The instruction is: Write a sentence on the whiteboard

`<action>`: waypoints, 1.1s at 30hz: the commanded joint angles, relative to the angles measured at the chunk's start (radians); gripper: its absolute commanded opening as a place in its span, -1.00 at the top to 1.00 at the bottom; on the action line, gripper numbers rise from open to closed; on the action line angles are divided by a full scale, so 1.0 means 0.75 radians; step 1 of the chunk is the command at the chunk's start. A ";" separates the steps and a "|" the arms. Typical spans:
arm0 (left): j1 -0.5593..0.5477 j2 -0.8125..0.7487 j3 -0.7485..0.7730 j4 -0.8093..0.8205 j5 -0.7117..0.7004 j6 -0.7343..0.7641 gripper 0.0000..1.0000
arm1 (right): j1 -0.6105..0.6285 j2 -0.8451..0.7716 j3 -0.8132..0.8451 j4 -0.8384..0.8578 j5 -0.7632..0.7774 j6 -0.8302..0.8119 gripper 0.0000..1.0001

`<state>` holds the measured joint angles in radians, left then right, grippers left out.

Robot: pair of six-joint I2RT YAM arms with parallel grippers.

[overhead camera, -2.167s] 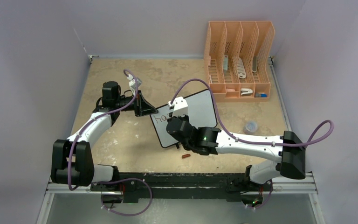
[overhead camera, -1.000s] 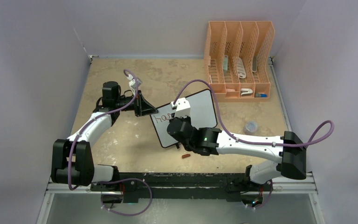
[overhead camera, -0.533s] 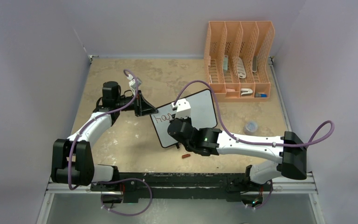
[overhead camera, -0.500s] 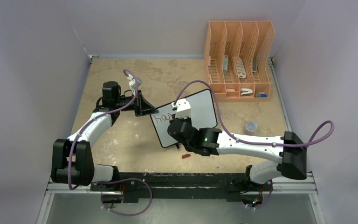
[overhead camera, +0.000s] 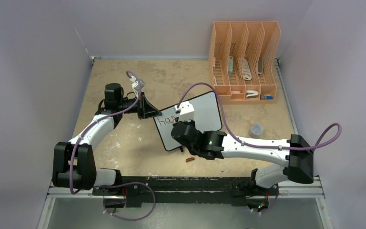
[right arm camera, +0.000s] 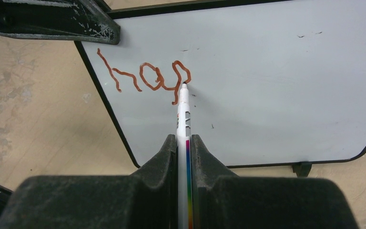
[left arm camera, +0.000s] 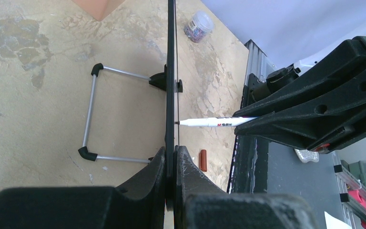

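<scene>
Right end effector (right arm camera: 183,142) pinches a marker (right arm camera: 183,110), tip on the whiteboard (right arm camera: 276,71) where the sentence (right arm camera: 145,76) ends; blank space lies rightward (left end effector (left arm camera: 171,160) clamps the edge).

- the sentence (right arm camera: 143,78) on the whiteboard (right arm camera: 276,71) got longer: a couple seconds back it was only two letters in the top view, now there's a third and it reads "hap"
- the right gripper (right arm camera: 183,143) with the marker (right arm camera: 183,107) scooted a bit to the right along the board, and the tip's now at the p's loop
</scene>
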<state>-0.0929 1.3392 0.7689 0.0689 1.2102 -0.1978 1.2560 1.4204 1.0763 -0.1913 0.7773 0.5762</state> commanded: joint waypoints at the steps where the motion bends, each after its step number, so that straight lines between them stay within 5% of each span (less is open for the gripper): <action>1: -0.032 0.023 0.013 -0.032 0.041 0.031 1.00 | 0.004 0.012 0.012 0.003 -0.022 0.005 1.00; 33: -0.032 0.031 0.019 -0.039 0.033 0.033 1.00 | 0.008 -0.139 -0.053 0.049 0.002 -0.017 1.00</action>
<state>-0.0929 1.3407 0.7712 0.0681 1.2175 -0.1982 1.2613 1.3849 1.0550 -0.1810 0.7391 0.5678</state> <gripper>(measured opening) 0.034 0.120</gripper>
